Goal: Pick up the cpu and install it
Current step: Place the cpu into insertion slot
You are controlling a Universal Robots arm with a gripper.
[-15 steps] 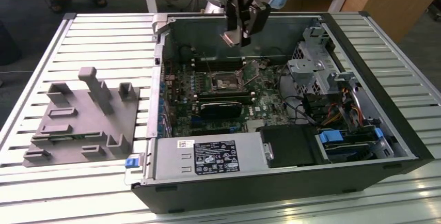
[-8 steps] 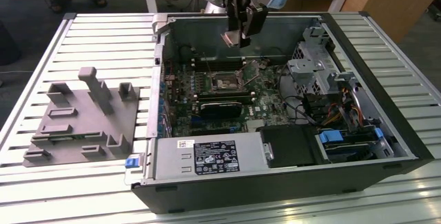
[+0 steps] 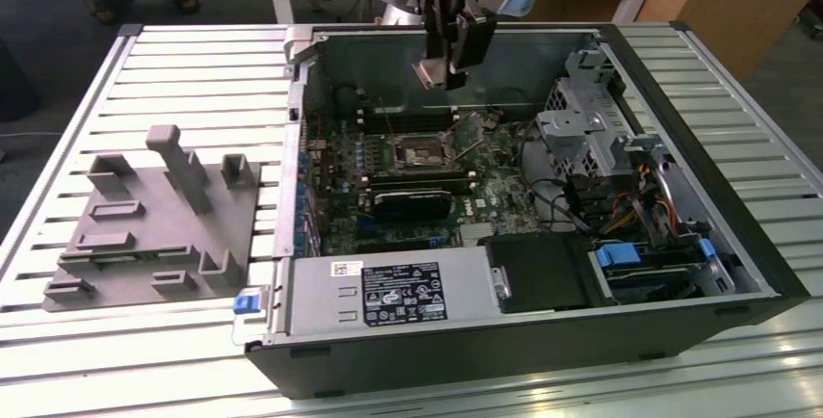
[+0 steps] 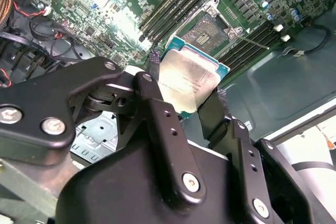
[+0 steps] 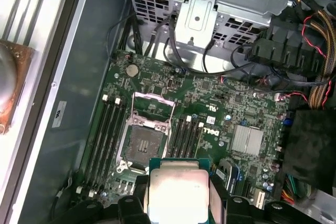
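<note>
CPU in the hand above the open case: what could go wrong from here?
1. The cpu is pinched only by its edges in the hand, high over the motherboard; a slip would likely drop it onto the board.
2. The socket lies open with its metal frame swung up; a tilted or offset descent could catch that frame or damage the exposed contacts.
</note>
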